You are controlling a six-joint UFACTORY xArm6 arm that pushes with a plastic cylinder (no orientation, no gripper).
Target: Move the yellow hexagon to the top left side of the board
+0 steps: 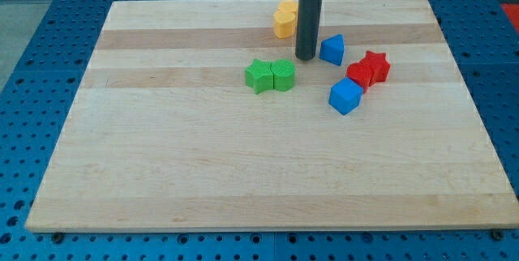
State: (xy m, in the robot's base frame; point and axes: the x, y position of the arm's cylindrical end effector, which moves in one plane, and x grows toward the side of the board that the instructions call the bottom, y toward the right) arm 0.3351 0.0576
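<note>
Near the view's top edge of the wooden board (162, 172), slightly right of centre, sits the yellow hexagon (285, 19). Its far side lies close to the board's top edge, with only a narrow strip of wood between them. A second yellow piece seems to be stacked or pressed against it; the two cannot be told apart with certainty. No clear long axis can be made out on the hexagon, and which way its corners point cannot be told.

The dark rod (308, 22) stands upright just to the right of the hexagon, partly covering its right side. My tip (306, 57) rests on the board below and to the right of the hexagon, near it, with no contact visible. The arm carries no gripper, so no jaw state applies.

To the left of the hexagon, the top strip of the board runs bare to the top left corner. The left half and the whole lower part of the board are likewise bare.

A blue triangular block (332, 49) sits just right of my tip. Two green blocks (271, 75) touch each other below the tip. Two red blocks (368, 70), one a star, touch further right, and a blue cube (345, 96) lies just below them.
</note>
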